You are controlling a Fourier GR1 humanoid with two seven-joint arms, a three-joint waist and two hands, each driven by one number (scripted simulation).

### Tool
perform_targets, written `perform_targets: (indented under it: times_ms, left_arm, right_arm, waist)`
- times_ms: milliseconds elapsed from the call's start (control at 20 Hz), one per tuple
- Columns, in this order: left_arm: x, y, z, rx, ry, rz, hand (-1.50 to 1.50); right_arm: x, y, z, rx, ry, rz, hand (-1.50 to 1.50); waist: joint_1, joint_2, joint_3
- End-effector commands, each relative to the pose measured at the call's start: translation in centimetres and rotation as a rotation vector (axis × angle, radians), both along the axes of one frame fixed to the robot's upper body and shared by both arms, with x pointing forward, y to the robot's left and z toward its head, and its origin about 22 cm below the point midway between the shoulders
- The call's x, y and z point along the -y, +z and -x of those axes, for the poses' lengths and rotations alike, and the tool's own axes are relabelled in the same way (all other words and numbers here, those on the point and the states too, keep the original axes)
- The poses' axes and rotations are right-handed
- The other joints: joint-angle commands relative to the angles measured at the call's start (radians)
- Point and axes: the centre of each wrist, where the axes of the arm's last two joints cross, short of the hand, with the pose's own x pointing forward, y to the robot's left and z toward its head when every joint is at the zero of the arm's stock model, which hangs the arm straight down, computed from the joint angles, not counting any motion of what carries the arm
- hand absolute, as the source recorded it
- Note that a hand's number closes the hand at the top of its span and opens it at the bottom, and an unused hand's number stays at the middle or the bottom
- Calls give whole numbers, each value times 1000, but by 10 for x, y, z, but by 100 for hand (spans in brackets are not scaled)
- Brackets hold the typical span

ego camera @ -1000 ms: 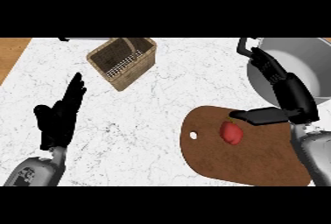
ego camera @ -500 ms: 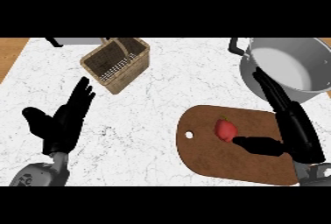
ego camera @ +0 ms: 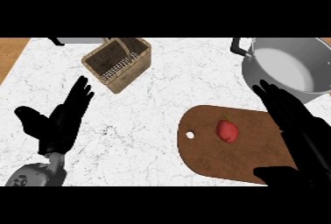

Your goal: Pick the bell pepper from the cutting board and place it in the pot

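Resting at the lower left of the frame, the left hand point(ego camera: 57, 124) shows over the white marble counter point(ego camera: 161, 92) with its fingers straight and spread, pointing toward the upper right, thumb out to the left; it holds nothing and touches no object. Its grey forearm comes in from the bottom left corner.

Above and to the right of it, in the upper left part of the frame, a wicker basket point(ego camera: 118, 62) stands tilted on the counter, well apart from that hand. A strip of wooden surface shows along the far left upper edge.

Right of centre, in the lower half, lies the brown cutting board point(ego camera: 213, 159), rounded, with a small hole near its left end. The red bell pepper point(ego camera: 227, 130) sits on the board's upper middle, green stem toward the top, nothing touching it.

To the pepper's right, the right hand point(ego camera: 294, 124) stretches over the board's right side, fingers straight and pointing to the upper left, thumb reaching leftward at the bottom edge; it is wide open and empty, near the pepper but apart from it.

At the upper right, the grey metal pot point(ego camera: 268, 70) stands with a black handle on its left rim. The hand's fingertips lie just below the pot's wall, between pepper and pot.
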Motion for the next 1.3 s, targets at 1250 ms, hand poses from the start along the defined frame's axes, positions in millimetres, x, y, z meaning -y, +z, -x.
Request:
perform_targets:
  times_ms: [1250]
  left_arm:
    - [6,-2,0,12,-18,-7,0]
  right_arm:
    - [-68,-17,-31,-428,-347,264,-150]
  waist:
    - [20,9,4]
